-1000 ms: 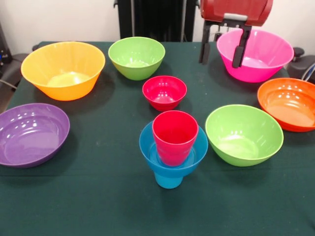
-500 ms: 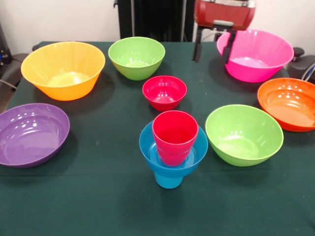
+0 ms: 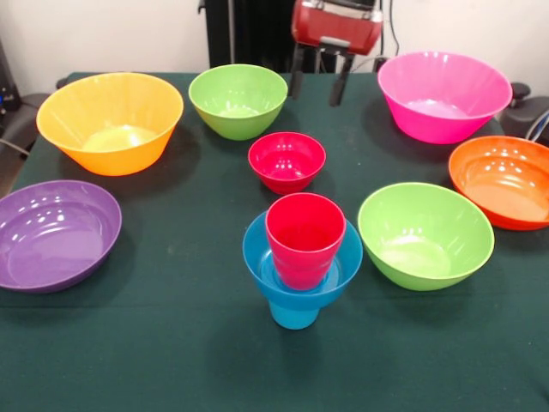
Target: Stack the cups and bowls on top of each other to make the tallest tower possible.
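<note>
Bowls, e.g. purple bowl (image 3: 57, 233) and pink bowl (image 3: 444, 94): glossy smooth plastic, bright highlights. Red cup (image 3: 304, 239): plastic, duller sheen. Counter (image 3: 171, 343): dark green matt cloth cover.

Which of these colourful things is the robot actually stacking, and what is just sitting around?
For the job:
tower
small red bowl
lime green bowls
yellow-orange bowl
pink bowl
purple bowl
orange bowl
gripper, open

Just there:
table
</note>
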Robot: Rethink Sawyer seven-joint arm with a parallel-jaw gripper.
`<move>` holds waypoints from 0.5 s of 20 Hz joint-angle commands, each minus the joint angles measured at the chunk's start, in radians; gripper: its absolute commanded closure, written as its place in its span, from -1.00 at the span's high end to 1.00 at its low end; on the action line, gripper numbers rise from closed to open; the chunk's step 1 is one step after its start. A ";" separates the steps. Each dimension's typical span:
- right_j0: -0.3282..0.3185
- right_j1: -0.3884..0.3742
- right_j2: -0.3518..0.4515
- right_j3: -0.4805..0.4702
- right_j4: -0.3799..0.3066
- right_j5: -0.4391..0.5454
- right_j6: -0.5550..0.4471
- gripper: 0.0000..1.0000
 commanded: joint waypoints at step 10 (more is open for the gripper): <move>-0.027 0.273 0.060 0.030 -0.016 -0.253 0.188 1.00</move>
